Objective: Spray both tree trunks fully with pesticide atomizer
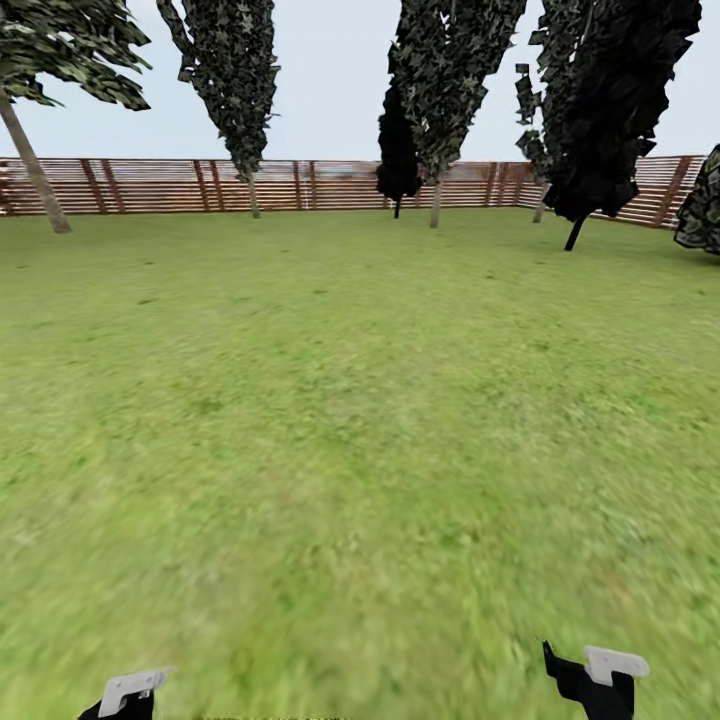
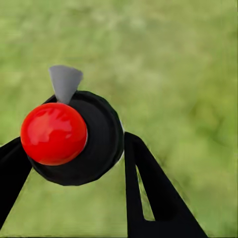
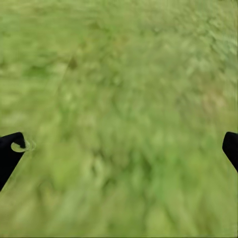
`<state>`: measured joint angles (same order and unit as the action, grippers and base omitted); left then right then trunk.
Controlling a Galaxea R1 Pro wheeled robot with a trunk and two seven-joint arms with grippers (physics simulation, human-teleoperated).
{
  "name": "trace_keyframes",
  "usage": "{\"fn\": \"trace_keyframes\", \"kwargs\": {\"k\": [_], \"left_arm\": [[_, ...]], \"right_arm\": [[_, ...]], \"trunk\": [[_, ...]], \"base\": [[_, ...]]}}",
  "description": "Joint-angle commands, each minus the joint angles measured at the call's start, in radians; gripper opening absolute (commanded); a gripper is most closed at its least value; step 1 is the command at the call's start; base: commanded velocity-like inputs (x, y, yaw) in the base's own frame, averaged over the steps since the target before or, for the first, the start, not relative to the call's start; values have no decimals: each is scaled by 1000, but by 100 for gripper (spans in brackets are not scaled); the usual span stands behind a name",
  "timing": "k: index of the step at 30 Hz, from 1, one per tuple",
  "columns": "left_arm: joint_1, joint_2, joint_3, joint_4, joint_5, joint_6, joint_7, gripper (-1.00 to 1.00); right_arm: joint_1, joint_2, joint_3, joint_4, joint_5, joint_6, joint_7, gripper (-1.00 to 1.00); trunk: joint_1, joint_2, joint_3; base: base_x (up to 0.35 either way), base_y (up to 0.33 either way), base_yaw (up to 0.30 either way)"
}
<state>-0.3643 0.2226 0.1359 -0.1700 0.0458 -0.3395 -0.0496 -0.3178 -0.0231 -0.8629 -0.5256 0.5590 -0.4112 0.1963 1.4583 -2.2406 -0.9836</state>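
Observation:
The pesticide atomizer [image 2: 96,144] shows end-on in the left wrist view: a round black body with a red ball and a grey nozzle tip. My left gripper [image 2: 74,166] is shut on it, with a black finger on each side and grass behind. In the right wrist view my right gripper [image 3: 121,148] is open over bare grass, its fingertips far apart. At the head view's lower edge I see the left wrist [image 1: 130,690] and the right wrist [image 1: 600,675]. A tree with a bare pale trunk [image 1: 35,170] and a green crown stands far off at the back left of the garden.
A wide lawn [image 1: 360,420] stretches ahead to a brown slatted fence [image 1: 320,185]. Dark cone-shaped conifers [image 1: 235,90] [image 1: 445,80] [image 1: 615,110] line the fence at the centre and right. A shrub [image 1: 703,205] is at the far right.

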Motion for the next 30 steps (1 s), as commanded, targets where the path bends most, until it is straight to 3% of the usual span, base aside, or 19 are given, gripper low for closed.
{"fn": "trace_keyframes", "kwargs": {"k": [1, 3, 6, 8, 30], "left_arm": [[-1, 0, 4, 1, 5, -3, -6, -100], [-1, 0, 4, 1, 5, -3, -6, -100], [-1, 0, 4, 1, 5, -3, -6, -100], [-1, 0, 4, 1, 5, -3, -6, -100], [-1, 0, 4, 1, 5, -3, -6, -100]], "right_arm": [[-1, 0, -8, -1, 6, -5, 8, 100], [-1, 1, -8, -1, 6, -5, -9, 100], [-1, 4, -7, 2, 8, -5, -96, 100], [-1, 27, -7, 1, 9, -5, -131, 100], [-1, 37, -4, 16, 14, -3, -132, 100]], "trunk": [[0, 0, -1], [0, 0, -3], [0, 0, -4], [0, 0, -5], [0, 0, -20]], "base": [[0, 298, 282], [0, 298, 282], [0, 298, 282], [0, 298, 282], [0, 295, 281]]}}
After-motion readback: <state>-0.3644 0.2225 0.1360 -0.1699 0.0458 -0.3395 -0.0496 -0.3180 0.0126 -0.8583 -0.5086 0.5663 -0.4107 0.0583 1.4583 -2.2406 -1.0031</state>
